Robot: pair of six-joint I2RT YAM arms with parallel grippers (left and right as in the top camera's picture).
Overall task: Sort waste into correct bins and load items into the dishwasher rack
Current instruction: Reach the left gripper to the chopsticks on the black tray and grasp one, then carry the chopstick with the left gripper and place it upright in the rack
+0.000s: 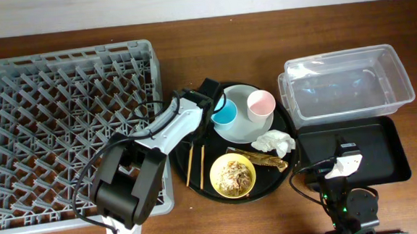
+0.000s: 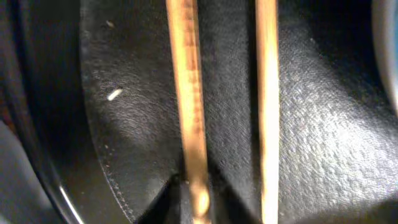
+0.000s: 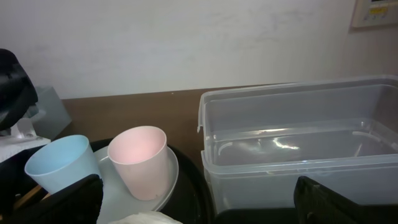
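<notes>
Two wooden chopsticks [image 1: 190, 169] lie on the round black tray [image 1: 271, 187]. My left gripper [image 2: 194, 202] is low over the tray, its fingers closed around the left chopstick [image 2: 189, 93]; the other chopstick [image 2: 267, 93] lies beside it. On the tray are a grey-green plate [image 1: 240, 100] with a blue cup [image 1: 225, 114] and a pink cup [image 1: 261, 104], a white napkin [image 1: 273, 143], a gold foil wrapper [image 1: 262, 159], and a yellow bowl [image 1: 216, 176] of beige food scraps [image 1: 234, 175]. My right gripper [image 3: 199, 205] is open and empty over the shallow black tray [image 1: 384, 150].
The grey dishwasher rack [image 1: 67, 60] fills the left side, next to the round tray. The clear tub [image 1: 344, 83] stands at the back right, behind the shallow black tray. The right wrist view shows the tub [image 3: 298, 149] and the pink cup [image 3: 140, 158] ahead.
</notes>
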